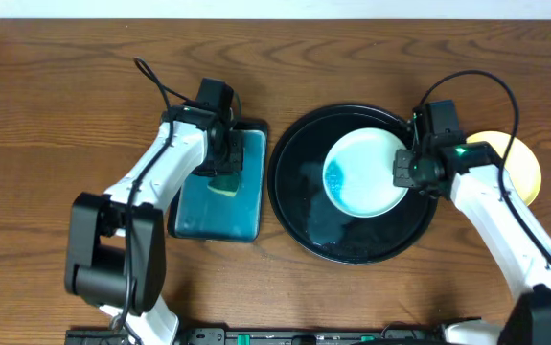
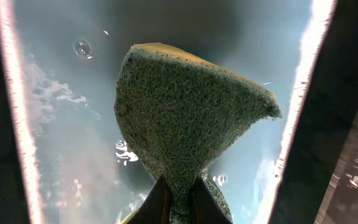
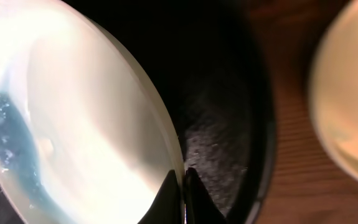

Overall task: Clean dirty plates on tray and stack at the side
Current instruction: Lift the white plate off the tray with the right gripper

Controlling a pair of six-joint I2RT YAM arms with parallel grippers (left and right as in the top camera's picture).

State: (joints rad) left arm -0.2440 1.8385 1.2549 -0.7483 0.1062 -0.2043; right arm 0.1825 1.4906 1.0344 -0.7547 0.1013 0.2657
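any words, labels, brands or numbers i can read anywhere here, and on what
None: no view shows readable text.
The teal on the plate is a smear, not writing.
The tray, basin, sponge and yellow plate bear no label.
The green spot on the bar at the bottom edge is too small to read.

On my feeds the brown wooden table [image 1: 55, 96] shows fine grain and a soft sheen. The round black tray [image 1: 299, 203], centre right, is glossy plastic by its look, wet-speckled in patches. The pale mint-white round plate [image 1: 371, 168] is smooth and shiny. The green scouring sponge [image 2: 185, 118] looks coarse, fibrous, matt.
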